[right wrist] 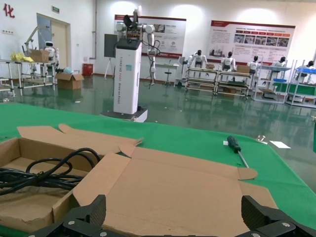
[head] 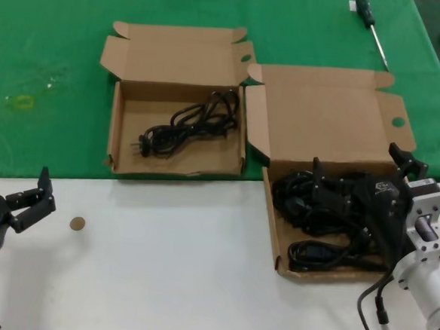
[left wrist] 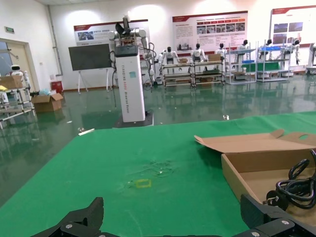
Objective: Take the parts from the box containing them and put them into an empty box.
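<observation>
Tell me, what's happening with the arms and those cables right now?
Right gripper open, held above the cords in the wide box. Left gripper open, idle over the table. One cord in the narrow box. Nothing blocking.

— how many boxes on the desk?
— two brown cardboard ones, both open: a narrower box (head: 178,136) toward the far left and a wider box (head: 322,164) by the right edge.
— cords?
— one coiled black cord (head: 186,125) in the narrower box. the wider box holds a tangle of cords (head: 314,217), several, but i cannot tell the exact number.
— anything else?
— one screwdriver (head: 372,26) near the far right corner, one small round disc (head: 78,224) near the front left, and two grippers.
</observation>
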Available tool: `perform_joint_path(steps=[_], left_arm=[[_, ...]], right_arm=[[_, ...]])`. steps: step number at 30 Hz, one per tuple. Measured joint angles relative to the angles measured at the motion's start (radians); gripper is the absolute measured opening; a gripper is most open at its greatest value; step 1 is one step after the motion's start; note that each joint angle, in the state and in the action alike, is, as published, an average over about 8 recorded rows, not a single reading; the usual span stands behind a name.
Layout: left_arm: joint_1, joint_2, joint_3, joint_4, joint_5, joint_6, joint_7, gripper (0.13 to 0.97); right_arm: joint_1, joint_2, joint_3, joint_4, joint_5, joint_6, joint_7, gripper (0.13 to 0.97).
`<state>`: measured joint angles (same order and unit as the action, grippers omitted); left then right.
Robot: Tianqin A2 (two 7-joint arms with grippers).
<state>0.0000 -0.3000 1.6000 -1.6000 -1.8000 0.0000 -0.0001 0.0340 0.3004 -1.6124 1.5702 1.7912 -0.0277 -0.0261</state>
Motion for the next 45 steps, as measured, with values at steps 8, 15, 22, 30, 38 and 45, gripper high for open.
perform_joint_path(steps=[8, 15, 22, 30, 38, 45], left_arm=[[0.0, 0.0, 0.0, 0.0, 0.0, 0.0, 0.0, 0.966], [0.0, 0.0, 0.0, 0.0, 0.0, 0.0, 0.0, 0.966], [0.0, 0.0, 0.0, 0.0, 0.0, 0.0, 0.0, 0.966], [0.0, 0.0, 0.0, 0.0, 0.0, 0.0, 0.0, 0.966], [0.0, 0.0, 0.0, 0.0, 0.0, 0.0, 0.0, 0.966], [0.0, 0.0, 0.0, 0.0, 0.0, 0.0, 0.0, 0.966]], right_arm=[[0.0, 0.0, 0.0, 0.0, 0.0, 0.0, 0.0, 0.966], [0.0, 0.0, 0.0, 0.0, 0.0, 0.0, 0.0, 0.966], [0.0, 0.0, 0.0, 0.0, 0.0, 0.0, 0.0, 0.966], [0.0, 0.0, 0.0, 0.0, 0.0, 0.0, 0.0, 0.966], [0.0, 0.0, 0.0, 0.0, 0.0, 0.0, 0.0, 0.966], [0.0, 0.0, 0.0, 0.0, 0.0, 0.0, 0.0, 0.966]])
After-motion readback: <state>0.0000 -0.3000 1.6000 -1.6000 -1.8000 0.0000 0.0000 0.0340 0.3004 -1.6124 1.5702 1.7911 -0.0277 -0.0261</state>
